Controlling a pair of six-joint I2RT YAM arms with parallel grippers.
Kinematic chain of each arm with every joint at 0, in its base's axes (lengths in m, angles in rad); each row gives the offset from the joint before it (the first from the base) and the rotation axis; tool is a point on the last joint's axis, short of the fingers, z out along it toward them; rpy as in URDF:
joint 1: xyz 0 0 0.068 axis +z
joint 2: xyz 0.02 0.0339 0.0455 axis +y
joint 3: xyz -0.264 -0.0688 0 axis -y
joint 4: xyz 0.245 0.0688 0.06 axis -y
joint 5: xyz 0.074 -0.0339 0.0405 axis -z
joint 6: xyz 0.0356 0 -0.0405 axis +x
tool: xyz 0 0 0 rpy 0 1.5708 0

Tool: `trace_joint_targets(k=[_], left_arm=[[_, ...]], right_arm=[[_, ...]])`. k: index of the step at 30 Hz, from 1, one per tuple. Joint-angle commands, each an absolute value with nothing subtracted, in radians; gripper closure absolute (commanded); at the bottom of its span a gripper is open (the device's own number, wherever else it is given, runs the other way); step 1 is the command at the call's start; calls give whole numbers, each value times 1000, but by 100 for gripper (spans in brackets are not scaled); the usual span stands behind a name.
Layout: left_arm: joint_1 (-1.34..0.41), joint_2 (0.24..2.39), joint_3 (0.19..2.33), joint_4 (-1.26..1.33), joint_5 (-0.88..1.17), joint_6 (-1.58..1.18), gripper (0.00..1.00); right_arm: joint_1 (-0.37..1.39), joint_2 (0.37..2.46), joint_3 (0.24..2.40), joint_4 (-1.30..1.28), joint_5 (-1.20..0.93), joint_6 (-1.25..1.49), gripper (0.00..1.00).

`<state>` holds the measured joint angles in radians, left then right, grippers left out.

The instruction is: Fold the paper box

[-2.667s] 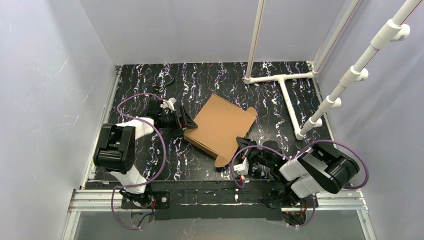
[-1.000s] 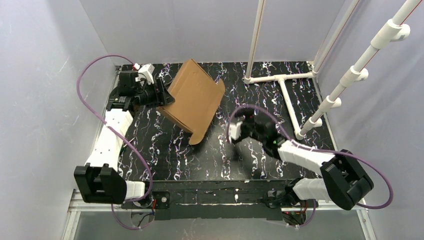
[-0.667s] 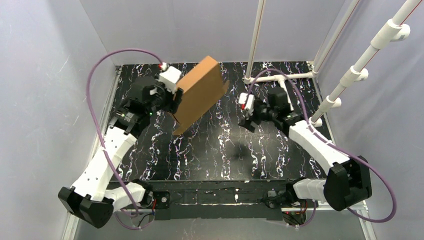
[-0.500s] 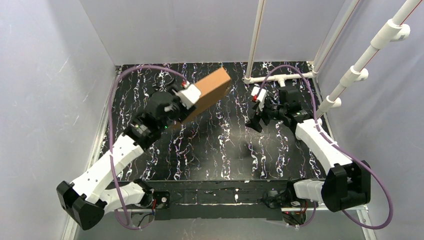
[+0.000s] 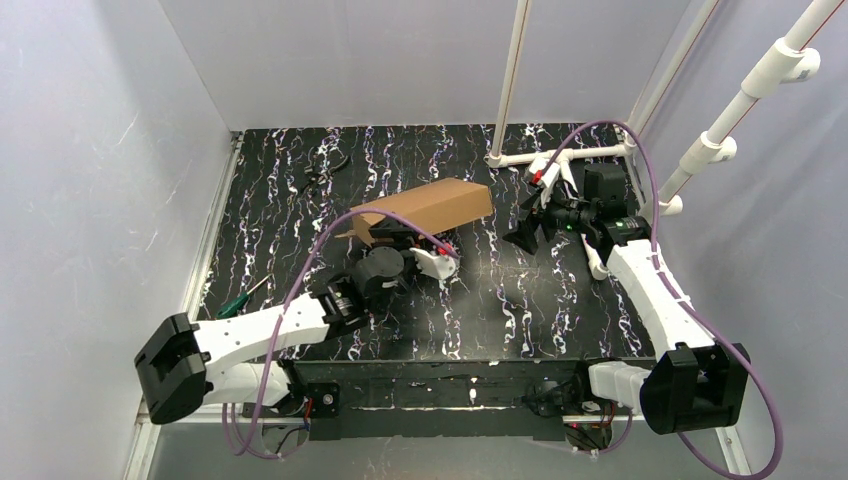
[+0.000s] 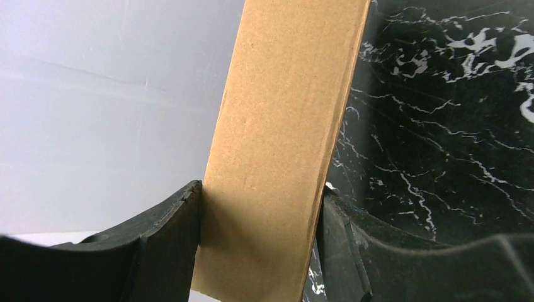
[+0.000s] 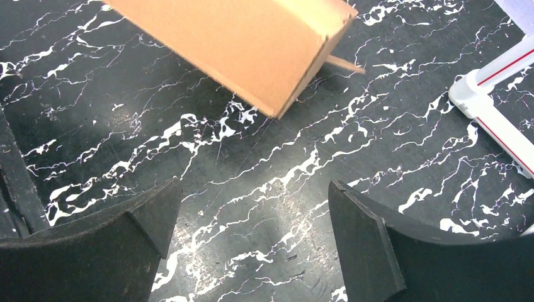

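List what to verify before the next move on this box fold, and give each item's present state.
1. Left claw clamped on the paper box: ok, cardboard fills the gap between both fingers.
2. Right claw open and empty: ok.
3. Right claw apart from the box: ok, bare table shows between them.
4. Box end closed: not ok, a flap pokes out beside the near corner.
5. Box lifted off the table: ok.
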<state>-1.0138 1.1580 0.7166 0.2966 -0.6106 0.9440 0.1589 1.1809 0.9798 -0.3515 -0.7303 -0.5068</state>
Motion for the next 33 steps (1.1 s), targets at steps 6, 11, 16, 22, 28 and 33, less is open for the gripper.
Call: trace_joint_targets(k=[6,11,16,22,28,33], left_arm=[[-1145,1252,617,491,-744,917,92],[-1207,1292,591,474,-825,795,51],[-1240,1243,793,-229,-664,236,3],[-1243,1168,882,-539,-393,-157,2],[-1237,939,778,-550,-266,-588,3],[-1230,829,634,-667,-346,-1109,73]], right_arm=[[146,1186,967,-342,-756,-499,6],[146,1190,965,-353,-744,-517,5],[146,1193,960,-379,-738,-550,5],[146,1215,958,-395,-738,-566,5],[167,1264,968,-393,-668,-556,9],[249,1390,995,-334,-374,-402,61]])
